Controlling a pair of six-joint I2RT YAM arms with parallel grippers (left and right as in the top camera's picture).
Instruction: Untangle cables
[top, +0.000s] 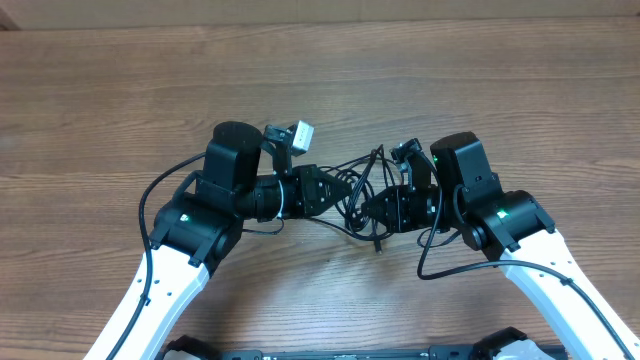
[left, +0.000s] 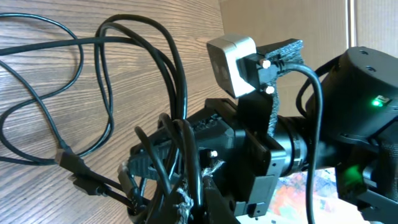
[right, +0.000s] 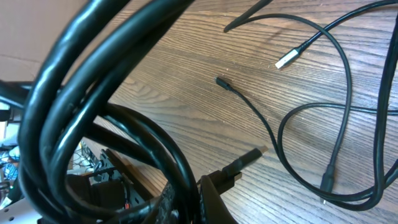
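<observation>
Both pincers clamp the cables (top: 361, 181): left gripper (top: 338, 191) at the tangle's 9 o'clock, right gripper (top: 372, 212) at 4 o'clock.

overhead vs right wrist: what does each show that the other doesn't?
Only overhead: both arms, with the left gripper and right gripper facing each other, close together at the tangle.
Only right wrist: loose ends lying on the wood, a silvery plug and a thin black plug, with loops filling the view right at the lens.
Both: the black cables and the wooden table.
</observation>
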